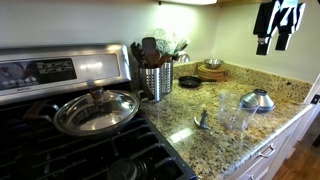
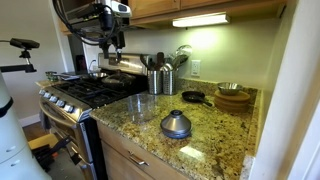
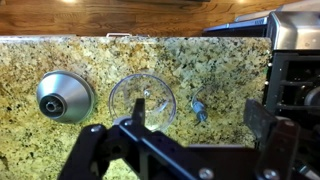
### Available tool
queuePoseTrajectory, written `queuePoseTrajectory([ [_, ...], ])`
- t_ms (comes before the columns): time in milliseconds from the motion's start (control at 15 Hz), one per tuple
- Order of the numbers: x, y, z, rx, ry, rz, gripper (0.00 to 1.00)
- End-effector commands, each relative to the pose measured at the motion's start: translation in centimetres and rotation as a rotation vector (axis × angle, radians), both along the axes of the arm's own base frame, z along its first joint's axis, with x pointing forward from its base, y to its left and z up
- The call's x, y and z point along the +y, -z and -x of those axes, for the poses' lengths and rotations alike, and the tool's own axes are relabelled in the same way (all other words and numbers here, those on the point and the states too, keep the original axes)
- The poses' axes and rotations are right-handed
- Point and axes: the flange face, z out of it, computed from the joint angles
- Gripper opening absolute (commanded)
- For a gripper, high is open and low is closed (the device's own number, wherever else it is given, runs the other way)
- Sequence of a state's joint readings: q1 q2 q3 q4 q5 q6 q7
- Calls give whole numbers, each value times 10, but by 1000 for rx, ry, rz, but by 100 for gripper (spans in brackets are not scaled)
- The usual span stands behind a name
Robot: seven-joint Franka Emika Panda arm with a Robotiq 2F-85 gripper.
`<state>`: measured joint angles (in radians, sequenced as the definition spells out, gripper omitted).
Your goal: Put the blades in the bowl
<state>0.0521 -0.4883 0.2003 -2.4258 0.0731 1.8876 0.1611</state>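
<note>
The blades (image 3: 200,108) are a small grey metal piece lying on the granite counter, just right of the clear bowl (image 3: 142,98) in the wrist view. In an exterior view the blades (image 1: 201,120) stand left of the bowl (image 1: 232,112). The bowl (image 2: 141,106) also shows near the stove's edge; I cannot make out the blades there. My gripper (image 3: 197,125) is open and empty, high above the counter, with the blades between its fingers in the wrist view. It hangs at the top in both exterior views (image 1: 278,25) (image 2: 108,35).
A steel cone-shaped lid (image 1: 258,100) sits beside the bowl. A utensil holder (image 1: 153,80), a small black dish (image 1: 189,82) and a shallow metal bowl on round wooden boards (image 1: 210,71) stand at the back. The stove with a lidded pan (image 1: 96,110) borders the counter.
</note>
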Motion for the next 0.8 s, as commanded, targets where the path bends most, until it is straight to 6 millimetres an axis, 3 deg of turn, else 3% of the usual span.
queuePoseTrajectory([
  [0,2,3,-3,-1,4,-12,100],
  [333,30,33,-36,-70,6,-56,100],
  [733,48,74,-67,-82,29,-82,100],
])
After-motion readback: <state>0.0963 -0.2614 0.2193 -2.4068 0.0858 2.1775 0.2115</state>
